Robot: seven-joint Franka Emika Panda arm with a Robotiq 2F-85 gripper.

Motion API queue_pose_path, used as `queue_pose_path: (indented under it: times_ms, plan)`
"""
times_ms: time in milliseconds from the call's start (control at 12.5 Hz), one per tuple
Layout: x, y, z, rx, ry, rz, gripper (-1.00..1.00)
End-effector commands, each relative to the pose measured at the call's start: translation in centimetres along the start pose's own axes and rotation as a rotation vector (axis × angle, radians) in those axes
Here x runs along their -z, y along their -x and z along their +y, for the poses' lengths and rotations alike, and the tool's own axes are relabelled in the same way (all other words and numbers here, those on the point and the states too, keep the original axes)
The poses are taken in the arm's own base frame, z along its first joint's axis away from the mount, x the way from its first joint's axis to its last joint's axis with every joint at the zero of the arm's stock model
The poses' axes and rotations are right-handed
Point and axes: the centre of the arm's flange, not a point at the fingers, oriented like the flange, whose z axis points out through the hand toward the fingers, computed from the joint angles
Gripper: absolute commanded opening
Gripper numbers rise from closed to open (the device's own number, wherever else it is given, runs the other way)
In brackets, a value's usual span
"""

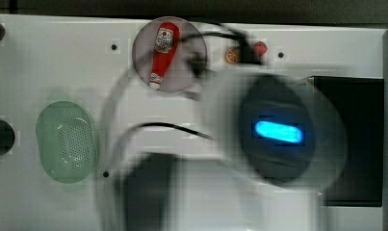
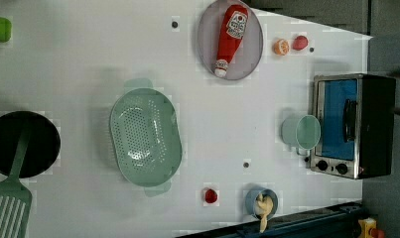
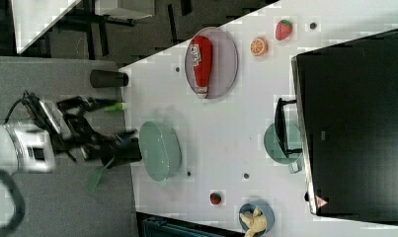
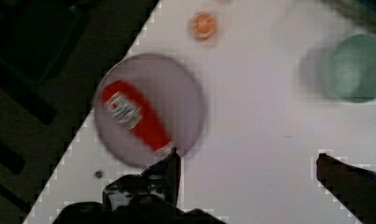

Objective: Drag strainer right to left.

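Observation:
The strainer (image 2: 145, 141), a pale mint-green oval basket with a dotted centre, lies flat on the white table (image 2: 88, 74). It is near the top view's left (image 1: 66, 142) and by the table's edge in the right view (image 3: 159, 150). My gripper (image 4: 246, 163) is open, its two dark fingers wide apart with nothing between them. It hangs high above the table over the spot beside the plate (image 4: 150, 109), well away from the strainer. In the right view the gripper (image 3: 112, 140) sits at the end of the raised arm. The arm (image 1: 278, 130) appears blurred in the top view.
A red ketchup bottle (image 2: 231, 37) lies on the grey plate (image 2: 252, 54). A mint mug (image 2: 300, 132) stands by the toaster oven (image 2: 351, 126). A black holder (image 2: 38, 144) with a green spatula (image 2: 9, 198) sits beside the strainer. Small toy fruits and a blue bowl (image 2: 261, 202) dot the table.

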Motion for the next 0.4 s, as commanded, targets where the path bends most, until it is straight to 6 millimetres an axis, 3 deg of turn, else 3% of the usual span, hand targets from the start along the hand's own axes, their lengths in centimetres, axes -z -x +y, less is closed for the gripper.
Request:
queue_pose_path:
  times_ms: [80,240,400]
  plan:
    - [-4.2,2.4,1.3,0.215,0.151,-0.105,1.0]
    - [-2.1,1.2,3.1,0.238,0.161,-0.053,1.0]
    - [-1.6,0.7,3.9,0.256,0.191,0.0,1.0]
